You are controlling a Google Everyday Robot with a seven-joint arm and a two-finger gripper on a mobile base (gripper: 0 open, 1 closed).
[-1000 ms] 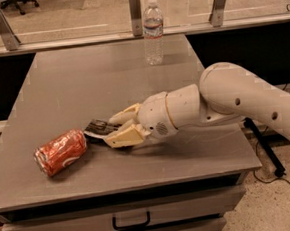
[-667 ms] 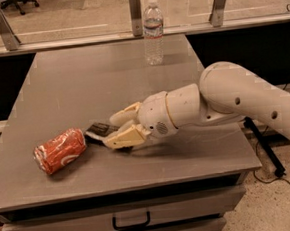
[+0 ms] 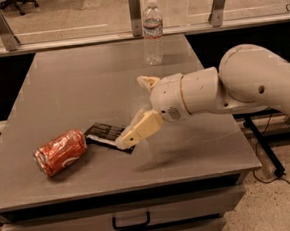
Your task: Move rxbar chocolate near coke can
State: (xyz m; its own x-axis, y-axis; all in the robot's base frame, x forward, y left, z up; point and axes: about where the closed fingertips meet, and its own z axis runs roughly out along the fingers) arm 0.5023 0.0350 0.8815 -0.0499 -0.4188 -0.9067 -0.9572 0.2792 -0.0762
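Note:
The coke can (image 3: 61, 152), red and dented, lies on its side at the front left of the grey table (image 3: 82, 82). The rxbar chocolate (image 3: 103, 134), a flat dark bar with white marks, lies flat on the table just right of the can, close to it. My gripper (image 3: 132, 111) is open and raised a little above the table, right of the bar. Its lower finger (image 3: 137, 130) overlaps the bar's right end in the view; the upper finger (image 3: 146, 82) points up and away. The gripper holds nothing.
A tall clear water bottle (image 3: 153, 32) stands upright at the back of the table, behind the gripper. My white arm (image 3: 243, 84) reaches in from the right. A drawer handle (image 3: 131, 221) shows below the table's front edge.
The gripper has opened wider, let go of the bar and lifted up and to the right. The bar stays on the table beside the can.

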